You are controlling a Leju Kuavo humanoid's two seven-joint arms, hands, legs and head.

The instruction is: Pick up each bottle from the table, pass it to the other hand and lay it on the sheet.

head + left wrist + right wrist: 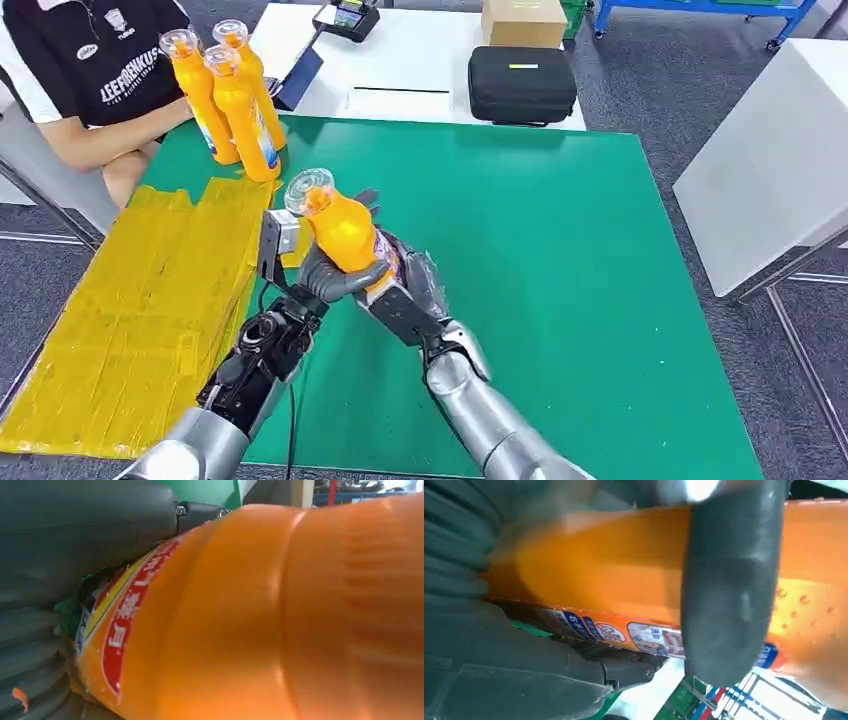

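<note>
Orange fills both wrist views: the bottle (340, 228) is raised above the green table (560, 300), near its left side, with the right hand closed on it and the left hand open around it. The left hand (335, 280) extends its thick thumb across the lower body, while the right hand (405, 275) cups the labelled side from behind; in the right wrist view a dark finger (729, 590) lies straight across the plastic. This pose suits the handover stage of the task, since one hand must hold on until the other has firm purchase. The right hand bears the weight, though the close views are blurred. The bottle tilts, cap (308, 188) pointing up and away from the robot. The yellow sheet (140, 320) lies just left, ready to receive it. Three more bottles (235, 95) stand upright at the table's far left corner, beside a seated person (95, 70).
</note>
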